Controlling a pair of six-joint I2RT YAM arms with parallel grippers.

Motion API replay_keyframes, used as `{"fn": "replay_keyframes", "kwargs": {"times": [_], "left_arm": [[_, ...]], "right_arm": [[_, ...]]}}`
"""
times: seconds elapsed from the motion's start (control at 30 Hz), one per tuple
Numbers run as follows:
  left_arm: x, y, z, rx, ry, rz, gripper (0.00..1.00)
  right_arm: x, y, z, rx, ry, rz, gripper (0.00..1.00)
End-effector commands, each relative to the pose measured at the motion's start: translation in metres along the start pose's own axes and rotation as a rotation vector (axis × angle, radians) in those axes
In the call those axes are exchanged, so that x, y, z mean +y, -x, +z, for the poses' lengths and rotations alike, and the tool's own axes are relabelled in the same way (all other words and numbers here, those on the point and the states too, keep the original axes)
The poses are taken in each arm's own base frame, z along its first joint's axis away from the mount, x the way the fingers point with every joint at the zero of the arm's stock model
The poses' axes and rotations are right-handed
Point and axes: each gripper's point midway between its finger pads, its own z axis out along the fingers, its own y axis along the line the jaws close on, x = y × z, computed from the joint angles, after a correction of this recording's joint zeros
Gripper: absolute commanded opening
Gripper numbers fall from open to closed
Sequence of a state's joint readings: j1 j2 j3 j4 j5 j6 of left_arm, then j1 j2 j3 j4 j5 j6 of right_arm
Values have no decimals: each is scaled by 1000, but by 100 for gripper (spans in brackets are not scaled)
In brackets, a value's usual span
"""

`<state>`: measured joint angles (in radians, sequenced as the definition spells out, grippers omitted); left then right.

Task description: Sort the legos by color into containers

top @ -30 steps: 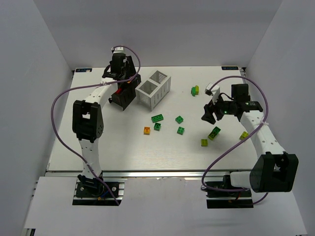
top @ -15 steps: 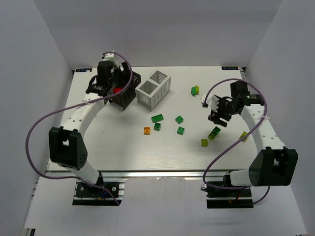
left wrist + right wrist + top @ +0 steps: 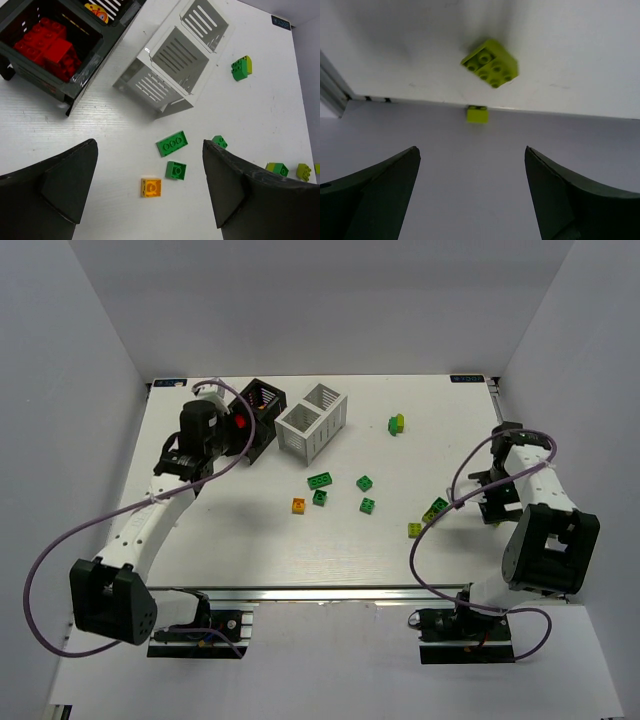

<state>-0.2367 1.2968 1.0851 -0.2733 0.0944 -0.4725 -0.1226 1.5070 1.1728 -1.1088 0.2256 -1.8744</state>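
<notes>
My left gripper (image 3: 222,440) hangs open and empty just left of the black container (image 3: 258,412), which holds red legos (image 3: 47,47). The white container (image 3: 312,420) stands beside it. Ahead of the left jaws lie two green legos (image 3: 172,144) (image 3: 176,170) and an orange one (image 3: 151,187). My right gripper (image 3: 492,504) is folded back at the table's right edge, open and empty, pointing down. A yellow-green lego (image 3: 490,62) lies just beyond its open fingers (image 3: 395,175), by the wall.
More legos are scattered mid-table: green ones (image 3: 365,483) (image 3: 368,504), a green and yellow-green pair (image 3: 435,508), a yellow-green one (image 3: 414,529) and a green-yellow stack (image 3: 397,424) further back. The right wall (image 3: 480,200) is close beside the right gripper.
The left gripper drew back from above the black container and opened wide. The right arm swung from mid-table out to the right edge, its jaws widening.
</notes>
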Motion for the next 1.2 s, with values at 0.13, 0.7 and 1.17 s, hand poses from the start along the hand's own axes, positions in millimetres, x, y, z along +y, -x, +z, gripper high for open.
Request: {"fn": "replay_keyframes", "kwargs": {"times": [0.13,0.7,1.17], "left_arm": [[2,-16,-21,23,-11,-46,94],[-4,-26,-20,70,-24,-103,98],[0,-41,-28,82,-9,-145,98]], "right_arm": [[29,-75,20,260,183,-236,89],[16,-105,81,247,261,-207,87],[0,-119,107,237,236,-196,87]]}}
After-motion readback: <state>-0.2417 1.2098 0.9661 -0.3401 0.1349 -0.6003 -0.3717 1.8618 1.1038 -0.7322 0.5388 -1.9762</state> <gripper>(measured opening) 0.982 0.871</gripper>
